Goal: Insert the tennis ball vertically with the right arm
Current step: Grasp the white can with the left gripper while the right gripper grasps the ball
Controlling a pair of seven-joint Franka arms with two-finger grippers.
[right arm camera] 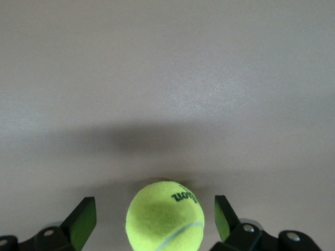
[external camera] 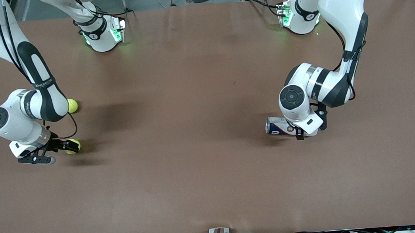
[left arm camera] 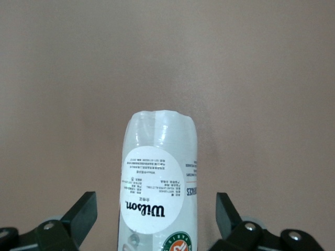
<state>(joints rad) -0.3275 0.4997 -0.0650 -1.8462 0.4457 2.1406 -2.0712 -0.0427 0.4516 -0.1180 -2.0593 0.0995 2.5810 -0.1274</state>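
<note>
A yellow-green tennis ball [external camera: 73, 146] sits on the brown desk [external camera: 180, 152] at the right arm's end, its dark "Wilson" print facing up. A second, matching ball [external camera: 73, 105] rests farther from the front camera. At the left arm's end, a clear Wilson ball can [external camera: 278, 127] lies on its side.

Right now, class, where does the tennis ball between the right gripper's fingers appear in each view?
Front view: the tennis ball lies on the brown table at the right gripper, toward the right arm's end.
Left wrist view: not in it; only the Wilson can shows.
Right wrist view: the ball sits low and central between the open fingers.
Shared landmark: the brown table.
</note>
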